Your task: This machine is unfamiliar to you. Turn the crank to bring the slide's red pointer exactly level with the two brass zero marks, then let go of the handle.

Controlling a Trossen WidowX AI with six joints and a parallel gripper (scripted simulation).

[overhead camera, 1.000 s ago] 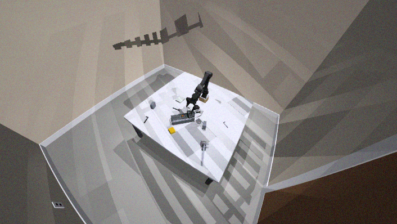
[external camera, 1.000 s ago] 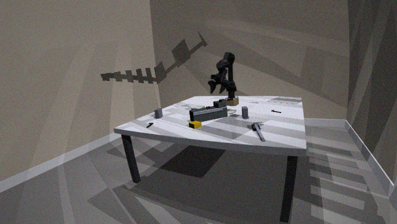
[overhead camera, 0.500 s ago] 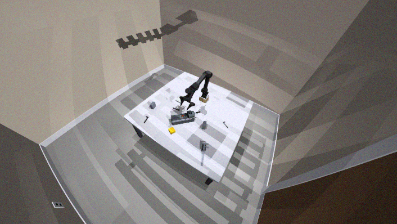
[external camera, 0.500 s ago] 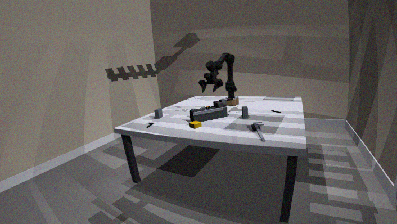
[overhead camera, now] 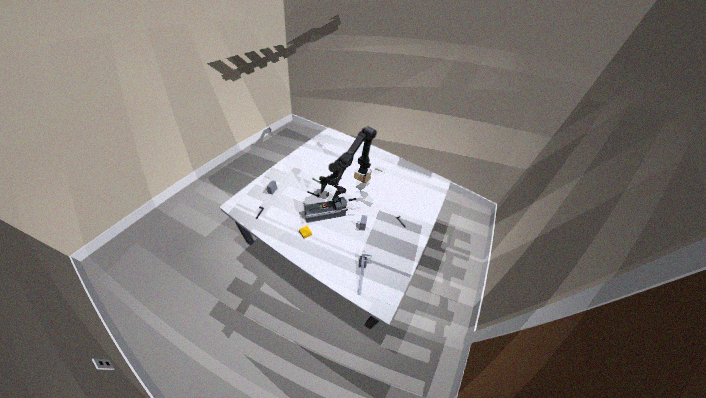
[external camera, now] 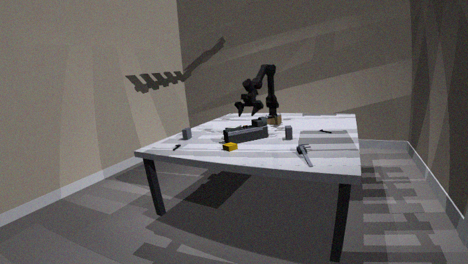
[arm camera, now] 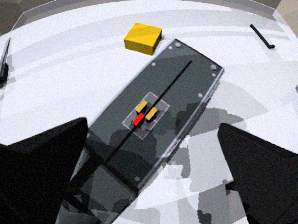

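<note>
The dark machine [overhead camera: 325, 213] [external camera: 246, 134] [arm camera: 175, 60] lies on the table with a slotted top plate. In the wrist view its red pointer [arm camera: 138, 119] sits on the slot, off the line of the two brass zero marks [arm camera: 141, 106] [arm camera: 151, 114], on the side toward the housing [arm camera: 107, 187]. The crank handle [overhead camera: 353, 199] sticks out beyond the housing in the top view; it is not visible in the wrist view. My gripper [overhead camera: 329, 196] [external camera: 246, 115] [arm camera: 155, 127] is open and empty above the machine, touching nothing visible.
A yellow block [overhead camera: 305, 232] [external camera: 230, 146] [arm camera: 143, 38] lies beside the machine. Two grey blocks [overhead camera: 271, 187] [overhead camera: 362, 222] [external camera: 187, 133] [external camera: 288, 132] stand on either side. A black angled tool [overhead camera: 260, 212] [arm camera: 262, 36] and a caliper-like tool [external camera: 305, 156] lie nearer the table's front edge.
</note>
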